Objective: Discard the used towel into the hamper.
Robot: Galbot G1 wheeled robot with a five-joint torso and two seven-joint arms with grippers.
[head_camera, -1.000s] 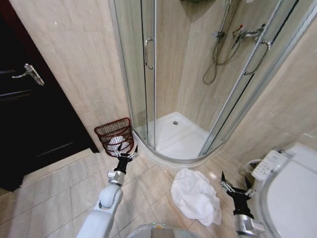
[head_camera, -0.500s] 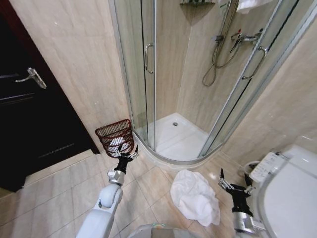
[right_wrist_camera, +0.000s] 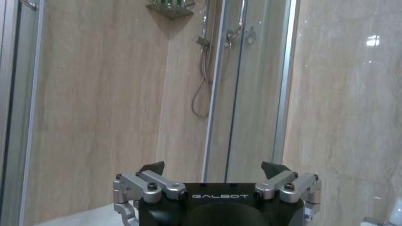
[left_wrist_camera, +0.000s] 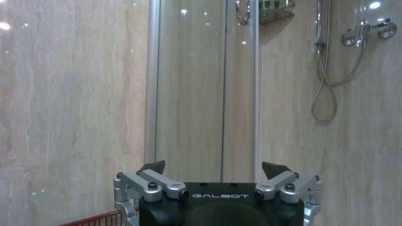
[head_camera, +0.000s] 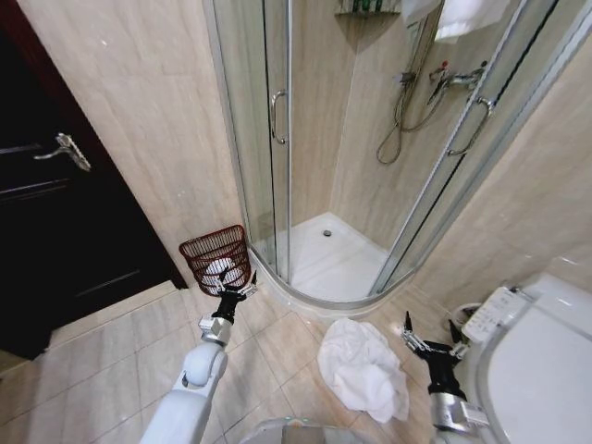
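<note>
Beige-tiled bathroom, glass shower enclosure

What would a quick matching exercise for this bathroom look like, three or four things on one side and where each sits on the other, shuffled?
Things:
1. towel
2. hamper
3. left gripper
4. right gripper

Places:
A. by the wall, beside the shower door
B. open, between towel and toilet
C. crumpled on the floor before the shower tray
D. open, just in front of the hamper

Pairs: 1-C, 2-A, 3-D, 4-B

Towel lies right of hamper.
</note>
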